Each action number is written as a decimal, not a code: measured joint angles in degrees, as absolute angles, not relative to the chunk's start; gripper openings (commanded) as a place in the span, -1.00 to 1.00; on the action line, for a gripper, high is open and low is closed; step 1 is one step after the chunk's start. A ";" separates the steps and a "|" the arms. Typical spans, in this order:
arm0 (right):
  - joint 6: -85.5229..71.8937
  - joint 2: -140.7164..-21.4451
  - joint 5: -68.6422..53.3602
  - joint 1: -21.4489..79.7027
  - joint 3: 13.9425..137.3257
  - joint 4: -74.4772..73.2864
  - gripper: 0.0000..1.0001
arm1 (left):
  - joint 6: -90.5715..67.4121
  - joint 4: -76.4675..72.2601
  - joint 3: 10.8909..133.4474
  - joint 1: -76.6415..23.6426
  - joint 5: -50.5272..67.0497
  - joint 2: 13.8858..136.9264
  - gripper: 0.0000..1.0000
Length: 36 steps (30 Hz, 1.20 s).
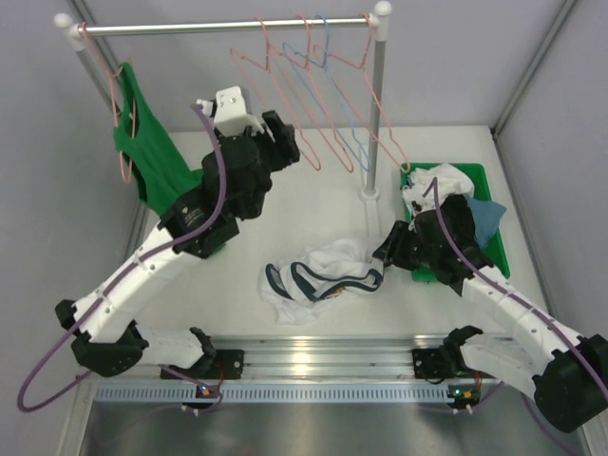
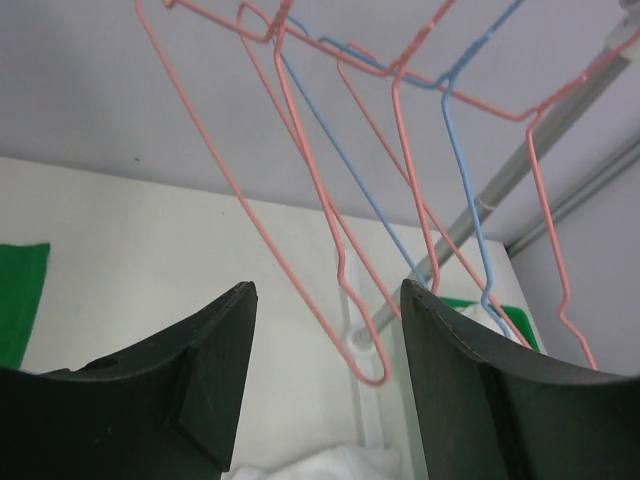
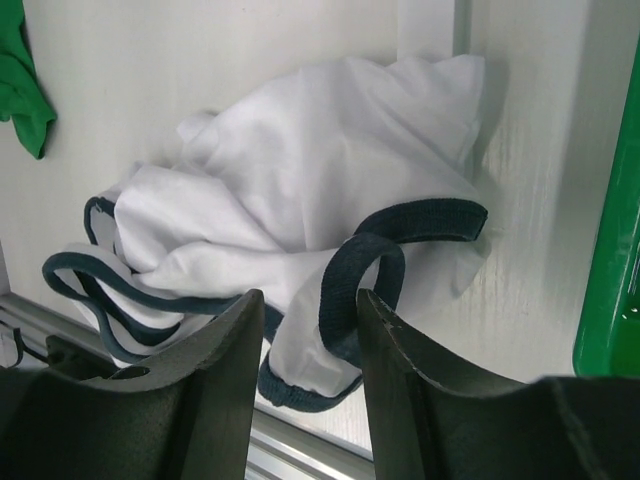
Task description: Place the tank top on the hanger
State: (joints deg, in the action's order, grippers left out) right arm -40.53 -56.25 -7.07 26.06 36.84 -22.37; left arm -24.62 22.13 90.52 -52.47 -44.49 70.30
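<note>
The tank top [image 1: 318, 275] lies crumpled on the table, white with navy trim; its graphic is hidden in the folds. In the right wrist view [image 3: 300, 170] a navy strap loop [image 3: 350, 290] stands between my fingers. My right gripper [image 1: 388, 249] [image 3: 310, 300] is open at the shirt's right edge, low over the table. Several salmon-pink hangers hang on the rail [image 1: 218, 27]. My left gripper [image 1: 290, 142] [image 2: 328, 300] is open and raised beside the nearest hanger [image 1: 317, 163], whose lower corner [image 2: 372, 380] shows between the fingers, untouched.
A green tank top [image 1: 152, 161] hangs on a pink hanger at the rail's left end. A light blue hanger [image 2: 452, 150] hangs among the pink ones. The rack pole [image 1: 375, 114] stands right of centre. A green bin [image 1: 489, 190] of clothes sits at the right.
</note>
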 measured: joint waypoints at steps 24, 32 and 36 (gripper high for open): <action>-40.51 -54.70 -8.40 26.06 35.83 -22.31 -0.17 | -13.10 31.92 120.11 -37.93 -43.38 100.29 0.24; -40.51 -54.39 -8.73 26.06 34.44 -22.33 -0.18 | -12.19 33.50 120.09 -37.76 -43.16 100.51 0.08; -40.51 -54.39 -8.73 26.06 34.39 -22.28 -0.19 | -11.33 33.47 118.74 -37.76 -43.59 100.09 -0.03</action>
